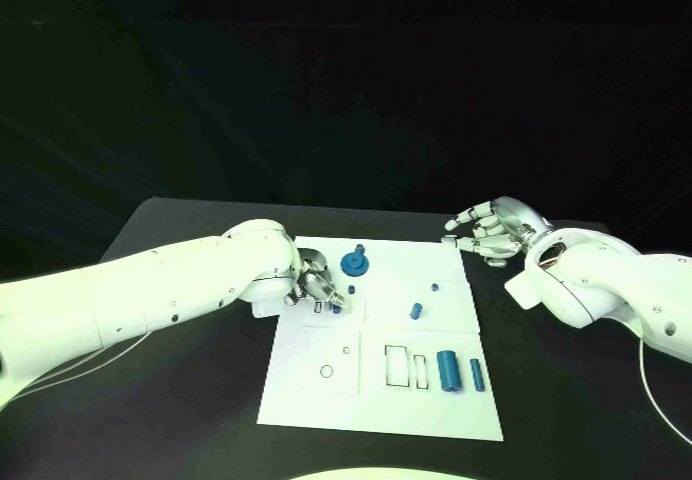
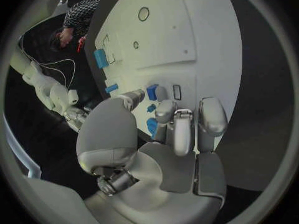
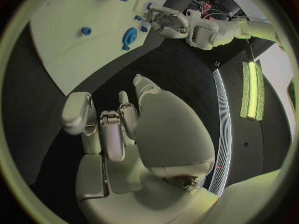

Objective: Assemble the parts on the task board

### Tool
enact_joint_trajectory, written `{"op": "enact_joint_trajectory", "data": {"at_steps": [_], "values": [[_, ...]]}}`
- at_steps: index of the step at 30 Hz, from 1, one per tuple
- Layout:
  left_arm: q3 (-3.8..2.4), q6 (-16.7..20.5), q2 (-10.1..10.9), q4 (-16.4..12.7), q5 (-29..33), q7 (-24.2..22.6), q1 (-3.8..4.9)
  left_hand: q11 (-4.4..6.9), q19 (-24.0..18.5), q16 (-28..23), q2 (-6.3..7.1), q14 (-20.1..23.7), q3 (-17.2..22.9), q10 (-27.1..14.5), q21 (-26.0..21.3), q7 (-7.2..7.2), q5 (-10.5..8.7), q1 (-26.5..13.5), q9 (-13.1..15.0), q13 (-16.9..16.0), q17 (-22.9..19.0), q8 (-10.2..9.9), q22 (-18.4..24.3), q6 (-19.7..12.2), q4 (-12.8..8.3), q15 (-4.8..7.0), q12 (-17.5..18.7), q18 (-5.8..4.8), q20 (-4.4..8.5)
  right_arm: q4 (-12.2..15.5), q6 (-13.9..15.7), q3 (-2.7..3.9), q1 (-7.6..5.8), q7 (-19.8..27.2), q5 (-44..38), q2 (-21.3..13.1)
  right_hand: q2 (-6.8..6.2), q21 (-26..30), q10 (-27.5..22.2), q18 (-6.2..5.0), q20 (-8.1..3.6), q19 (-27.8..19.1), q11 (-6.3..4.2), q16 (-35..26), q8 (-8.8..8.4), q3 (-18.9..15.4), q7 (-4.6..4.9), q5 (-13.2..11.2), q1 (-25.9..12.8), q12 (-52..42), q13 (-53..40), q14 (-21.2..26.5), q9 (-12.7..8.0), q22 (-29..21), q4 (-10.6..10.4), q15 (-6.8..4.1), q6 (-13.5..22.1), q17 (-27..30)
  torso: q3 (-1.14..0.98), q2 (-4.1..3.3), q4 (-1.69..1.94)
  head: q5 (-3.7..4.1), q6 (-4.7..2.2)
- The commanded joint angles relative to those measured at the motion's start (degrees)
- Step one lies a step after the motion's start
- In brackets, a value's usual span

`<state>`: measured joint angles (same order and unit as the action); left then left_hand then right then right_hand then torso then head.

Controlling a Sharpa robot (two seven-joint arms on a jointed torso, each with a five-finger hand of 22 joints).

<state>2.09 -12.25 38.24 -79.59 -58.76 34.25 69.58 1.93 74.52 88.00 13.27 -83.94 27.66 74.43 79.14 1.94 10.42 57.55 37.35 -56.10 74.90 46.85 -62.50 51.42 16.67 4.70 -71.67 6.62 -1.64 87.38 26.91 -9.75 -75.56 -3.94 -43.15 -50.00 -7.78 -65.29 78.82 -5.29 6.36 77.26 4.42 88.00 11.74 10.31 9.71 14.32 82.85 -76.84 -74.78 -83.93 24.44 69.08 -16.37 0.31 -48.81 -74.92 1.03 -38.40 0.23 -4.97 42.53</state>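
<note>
Two silver hands were in play around the flat white task board (image 1: pixel 378 400): the left hand (image 1: pixel 317 290) pressed its fingers about a small blue plastic part (image 2: pixel 152 91) at the board's left edge, near the round blue gear-like piece (image 1: pixel 356 264). The right hand (image 1: pixel 490 228) hovered off the board's far right corner, fingers loosely curled and holding nothing. Seating probably required keeping the part upright over its recess and pressing straight down.

Task board (image 1: pixel 310 385) lies mid-table (image 1: pixel 173 225); left hand (image 1: pixel 315 290) sits over its far-left corner, gear part (image 1: pixel 355 264) just behind, right hand (image 1: pixel 490 228) off its far-right corner.
</note>
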Motion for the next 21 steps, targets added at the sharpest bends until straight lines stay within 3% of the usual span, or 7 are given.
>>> {"op": "enact_joint_trajectory", "data": {"at_steps": [1, 14, 21], "values": [[0.06, -0.28, 0.02, 0.01, 0.24, 0.12, -0.09, -0.16, 0.43, 0.05, 0.07, -4.81, -0.62, -0.02, -0.32, 0.14, -0.36, -0.61, 0.07, -0.09, 10.61, -0.36, -0.07, 0.14, 0.08, 0.18, 0.02, -1.18, 0.03, 0.0, -0.28, 0.0, 0.08, 0.67, -0.15, 0.03, 0.07, 0.09, -0.18, -0.59, -0.24, -0.13, 0.08, -0.28, 0.25, 0.27, -0.23, 0.06, -0.56, 0.1, 0.02, -4.53, 0.09, -0.01, 0.05, -0.08, 0.36, -8.5, 0.02, -0.01, 0.0, 0.0, 0.0], [-0.3, 1.48, 0.81, -0.97, 0.62, -0.36, -0.09, -0.14, 0.33, -0.11, 0.05, -4.71, -1.3, -0.22, -0.41, 0.1, -0.57, -0.74, 0.08, 0.36, 10.24, -0.4, 0.11, 0.16, 0.07, 0.2, 0.27, -1.14, 0.04, -0.11, -0.18, 0.0, 0.21, 0.75, -0.13, 0.06, 0.07, 0.08, -0.16, -0.59, -0.24, -0.12, 0.08, -0.28, 0.27, 0.29, -0.23, 0.06, -0.62, 0.07, 0.0, -4.53, 0.09, 0.0, 0.04, -0.08, 0.38, -8.51, 0.03, 0.05, -0.02, 0.12, -0.34], [-1.94, 3.11, 1.58, -1.44, 2.74, -0.86, 0.02, -0.23, 0.1, -0.3, -0.19, -4.6, -2.01, -1.15, -0.61, 0.23, -0.38, -0.06, 0.02, 1.81, 9.85, -0.76, 0.51, -0.38, -0.02, 0.15, 1.19, -1.07, 0.04, -0.32, -0.09, 0.0, 0.26, 0.76, -0.09, 0.09, 0.06, 0.08, -0.14, -0.58, -0.24, -0.11, 0.08, -0.28, 0.31, 0.31, -0.23, 0.06, -0.7, 0.04, -0.02, -4.53, 0.09, 0.02, 0.02, -0.08, 0.41, -8.52, -0.02, 0.07, 0.05, 0.2, -0.82]]}}
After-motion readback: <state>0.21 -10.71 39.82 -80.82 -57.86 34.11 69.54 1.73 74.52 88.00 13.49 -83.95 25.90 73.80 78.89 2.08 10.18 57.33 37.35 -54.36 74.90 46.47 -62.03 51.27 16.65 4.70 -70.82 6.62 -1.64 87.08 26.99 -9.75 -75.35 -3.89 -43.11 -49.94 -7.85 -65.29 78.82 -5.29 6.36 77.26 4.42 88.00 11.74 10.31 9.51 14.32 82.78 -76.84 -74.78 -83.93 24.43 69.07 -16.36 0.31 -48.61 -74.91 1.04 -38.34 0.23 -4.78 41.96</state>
